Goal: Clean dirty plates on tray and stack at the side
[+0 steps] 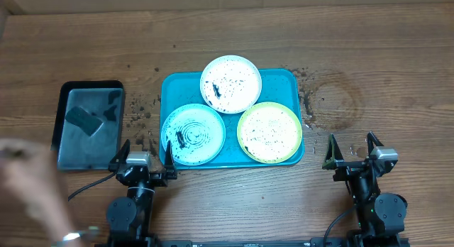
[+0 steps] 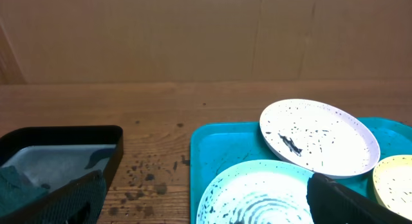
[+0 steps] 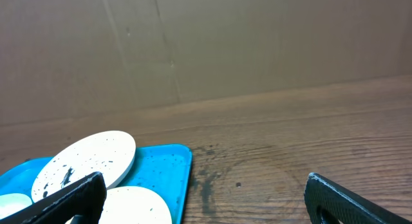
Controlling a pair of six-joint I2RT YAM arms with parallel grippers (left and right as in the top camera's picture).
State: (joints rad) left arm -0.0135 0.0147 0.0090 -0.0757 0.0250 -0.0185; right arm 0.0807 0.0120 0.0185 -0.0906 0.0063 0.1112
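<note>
1. Three plates sit on the teal tray (image 1: 292,82), none stacked. The white-rimmed plate (image 1: 230,84) is at the far middle, the teal-rimmed plate (image 1: 193,134) near-left and the lime-rimmed plate (image 1: 269,132) near-right. The far plate's rim looks to touch or overlap both near ones; cannot tell which.
2. Key relation: all plates lie ahead of both arms. The left jaws are just beside the tray's near-left corner, with the teal-rimmed plate straight ahead and slightly right. It fills the lower middle of the left wrist view (image 2: 257,195).
3. The right jaws are off the tray's near-right corner, apart from it. The lime-rimmed plate is forward-left and nearest to them. The left arm is nearer to a plate.
4. Both pairs of jaws are spread wide and hold nothing.
5. Plates are round, so there is no long axis. The tray's long side runs left-right across the bench.
6. All three white centres carry dark specks. The teal-rimmed plate also has smeared rings, and the white-rimmed plate has a dark clump left of centre (image 2: 291,144).
7. A black-rimmed grey tray (image 1: 60,112) sits left of the teal tray and holds a dark sponge (image 1: 84,121). The left arm is nearer, so fetching it is probably the first move.
8. A blurred human hand (image 1: 28,183) is at the near-left edge.
</note>
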